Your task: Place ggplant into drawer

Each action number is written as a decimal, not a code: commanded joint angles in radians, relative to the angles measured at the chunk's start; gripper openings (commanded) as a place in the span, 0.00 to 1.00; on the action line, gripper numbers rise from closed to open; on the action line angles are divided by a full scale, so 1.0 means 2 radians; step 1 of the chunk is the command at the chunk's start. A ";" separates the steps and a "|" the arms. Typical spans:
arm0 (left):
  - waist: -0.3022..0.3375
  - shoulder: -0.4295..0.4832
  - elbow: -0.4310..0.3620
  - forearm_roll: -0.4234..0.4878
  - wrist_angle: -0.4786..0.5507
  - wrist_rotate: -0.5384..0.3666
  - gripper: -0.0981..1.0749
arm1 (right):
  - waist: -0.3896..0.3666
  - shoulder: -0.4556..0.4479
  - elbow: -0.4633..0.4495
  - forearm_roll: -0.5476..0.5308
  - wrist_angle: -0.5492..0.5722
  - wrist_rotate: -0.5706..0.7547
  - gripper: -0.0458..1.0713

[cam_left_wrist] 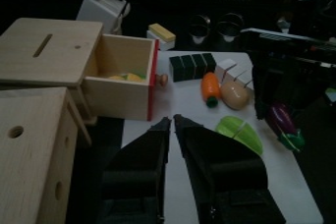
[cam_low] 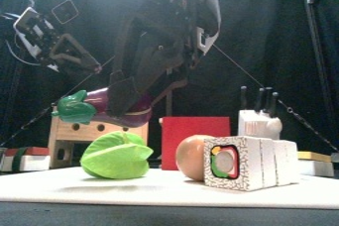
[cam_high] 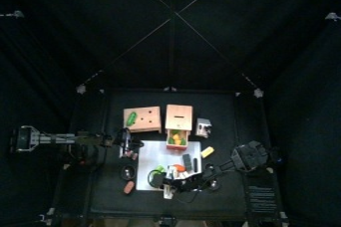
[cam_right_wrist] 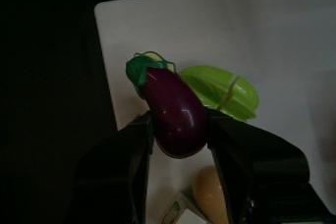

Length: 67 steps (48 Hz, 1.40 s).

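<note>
Robot laboratory test pen — black curtains (cam_high: 80, 32) enclose a small table (cam_high: 147, 196) served by two black arms (cam_high: 54, 139). Props are toys — plastic food such as a sushi roll (cam_low: 252, 162), beside wooden boxes (cam_left_wrist: 59, 66).

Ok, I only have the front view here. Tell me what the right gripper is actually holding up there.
Observer: The right gripper is shut on the eggplant, lifted above the white mat.
Operator: Confirm the drawer is open.
Observer: Yes. The left wrist view shows the drawer pulled out of the wooden box, something yellow inside.
Operator: Report the left gripper.
Observer: The left gripper is shut and empty, pointing toward the drawer.
</note>
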 commanded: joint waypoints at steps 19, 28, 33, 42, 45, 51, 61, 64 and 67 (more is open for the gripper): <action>0.002 0.000 -0.004 -0.008 -0.002 0.002 0.58 | -0.030 -0.110 0.024 -0.052 0.101 0.000 0.62; 0.002 -0.001 -0.004 -0.008 -0.002 0.002 0.58 | -0.064 -0.147 0.058 -0.060 0.134 0.007 0.62; 0.002 -0.001 -0.004 -0.008 -0.002 0.002 0.58 | -0.089 -0.166 0.075 -0.059 0.140 0.008 0.62; 0.002 0.000 -0.003 -0.008 -0.002 0.002 0.58 | -0.125 -0.182 0.098 -0.058 0.140 0.007 0.62; 0.002 -0.001 -0.002 -0.008 -0.002 0.002 0.58 | -0.133 -0.183 0.106 -0.059 0.140 0.008 0.62; 0.002 -0.001 -0.002 -0.008 -0.002 0.002 0.58 | -0.146 -0.183 0.123 -0.056 0.140 0.008 0.62; 0.002 -0.001 -0.001 -0.008 -0.002 0.002 0.58 | -0.161 -0.180 0.137 -0.056 0.140 0.008 0.62; 0.002 -0.001 -0.001 -0.008 -0.002 0.002 0.58 | -0.165 -0.179 0.140 -0.054 0.136 0.008 0.62; 0.002 -0.001 -0.001 -0.008 -0.002 0.001 0.58 | -0.170 -0.179 0.144 -0.053 0.127 0.008 0.62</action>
